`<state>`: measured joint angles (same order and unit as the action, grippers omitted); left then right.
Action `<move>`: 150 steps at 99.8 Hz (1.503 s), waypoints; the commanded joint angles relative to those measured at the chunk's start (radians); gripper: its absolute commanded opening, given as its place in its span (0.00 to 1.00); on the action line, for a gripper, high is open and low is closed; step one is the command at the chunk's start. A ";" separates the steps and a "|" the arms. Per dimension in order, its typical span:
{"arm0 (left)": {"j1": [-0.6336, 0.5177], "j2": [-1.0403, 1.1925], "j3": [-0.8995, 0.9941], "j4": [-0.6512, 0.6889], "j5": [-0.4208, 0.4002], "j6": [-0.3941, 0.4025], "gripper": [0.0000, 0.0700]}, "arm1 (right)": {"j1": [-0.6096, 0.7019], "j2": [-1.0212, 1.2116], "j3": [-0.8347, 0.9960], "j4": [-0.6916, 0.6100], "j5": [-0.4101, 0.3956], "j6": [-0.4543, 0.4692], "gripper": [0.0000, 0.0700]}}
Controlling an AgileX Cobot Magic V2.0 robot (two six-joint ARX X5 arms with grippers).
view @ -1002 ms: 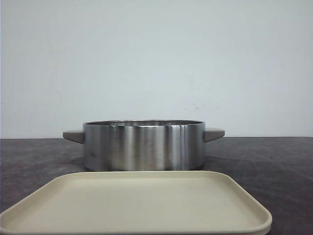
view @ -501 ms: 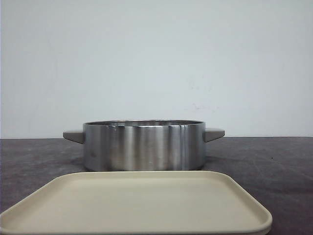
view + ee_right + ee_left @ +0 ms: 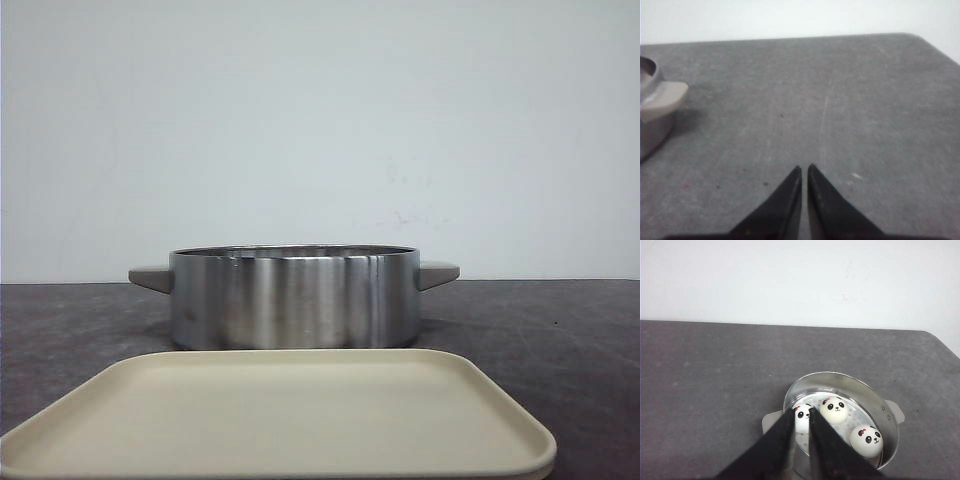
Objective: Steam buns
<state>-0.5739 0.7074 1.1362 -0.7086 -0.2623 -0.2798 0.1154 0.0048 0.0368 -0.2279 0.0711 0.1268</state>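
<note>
Three white panda-faced buns lie in the steel pot [image 3: 839, 376] in the left wrist view: one [image 3: 835, 410] in the middle, one [image 3: 866, 441] toward the near rim, one [image 3: 802, 423] partly hidden behind my fingers. A fourth bun is not in view. My left gripper [image 3: 801, 411] hangs above the pot's rim, its jaws nearly together and holding nothing. My right gripper [image 3: 804, 168] is shut and empty above bare table, to the right of the pot's handle [image 3: 662, 97]. In the front view the pot [image 3: 295, 298] hides its contents and neither gripper shows.
A beige tray [image 3: 280, 420] lies bare in front of the pot, at the near edge of the table. The dark grey table [image 3: 840, 100] runs to a rounded corner at the far right. A white wall stands behind.
</note>
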 commanded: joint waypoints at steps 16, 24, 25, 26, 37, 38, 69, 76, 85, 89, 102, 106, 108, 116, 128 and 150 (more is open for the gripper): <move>-0.006 0.003 0.012 0.011 -0.003 0.003 0.00 | -0.060 -0.001 -0.020 0.035 -0.075 -0.060 0.02; -0.006 0.003 0.012 0.011 -0.003 0.003 0.00 | -0.060 -0.001 -0.020 0.048 -0.074 -0.060 0.02; -0.006 0.003 0.012 0.011 -0.003 0.003 0.00 | -0.060 -0.001 -0.020 0.049 -0.073 -0.060 0.02; -0.006 0.003 0.012 0.011 -0.003 0.003 0.00 | -0.060 -0.001 -0.020 0.052 -0.072 -0.060 0.02; -0.006 0.003 0.012 0.011 -0.003 0.003 0.00 | -0.060 -0.001 -0.020 0.073 -0.072 -0.060 0.02; -0.006 0.003 0.012 0.011 -0.003 0.003 0.00 | -0.060 -0.001 -0.020 0.074 -0.072 -0.060 0.02; -0.006 0.003 0.012 0.013 -0.003 0.003 0.00 | -0.060 -0.001 -0.020 0.074 -0.072 -0.060 0.02; -0.006 0.003 0.012 0.013 -0.003 0.003 0.00 | -0.060 -0.001 -0.020 0.074 -0.072 -0.060 0.02; -0.006 0.003 0.012 0.013 -0.003 0.003 0.00 | -0.060 -0.001 -0.020 0.074 -0.072 -0.060 0.02; -0.006 0.003 0.012 0.013 -0.003 0.003 0.00 | -0.060 -0.001 -0.020 0.074 -0.072 -0.060 0.02; 0.005 -0.006 0.012 0.009 -0.005 0.046 0.00 | -0.060 -0.001 -0.020 0.074 -0.072 -0.060 0.02; 0.017 -0.016 0.009 0.004 -0.004 0.064 0.00 | -0.060 -0.001 -0.020 0.074 -0.072 -0.060 0.02; 0.024 -0.021 0.003 0.005 -0.004 0.072 0.00 | -0.060 -0.001 -0.020 0.074 -0.072 -0.060 0.02; 0.070 -0.057 -0.061 0.053 -0.003 0.112 0.00 | -0.060 -0.001 -0.020 0.074 -0.072 -0.060 0.02; 0.149 -0.160 -0.272 0.243 -0.002 0.109 0.00 | -0.060 -0.001 -0.020 0.074 -0.072 -0.060 0.02; 0.242 -0.394 -0.757 0.624 0.033 0.103 0.00 | -0.060 -0.001 -0.020 0.074 -0.072 -0.060 0.02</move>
<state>-0.3462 0.3557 0.4965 -0.1761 -0.2535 -0.1825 0.0540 0.0044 0.0231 -0.1673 -0.0002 0.0750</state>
